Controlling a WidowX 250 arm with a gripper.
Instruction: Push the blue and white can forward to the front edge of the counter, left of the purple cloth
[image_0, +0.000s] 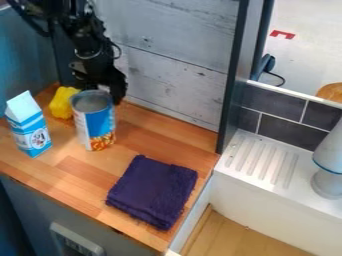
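Note:
The black gripper (101, 84) hangs from the upper left, low over the back of the wooden counter. It stands just behind the top of an open can (95, 122) with a blue and white label, whose rim hides part of it. Whether the two touch cannot be told. A yellow object (63, 102) lies left of the can, partly behind it. To the far left a blue and white carton (29, 125) stands upright. A folded dark purple cloth (152, 191) lies flat toward the counter's front right.
A whitish plank wall (175, 65) rises behind the counter (70, 172), and a dark upright post (230, 75) stands at its back right corner. Right of it are a white sink (257, 210) with a ridged ledge and a grey-white object (329, 162) on that ledge.

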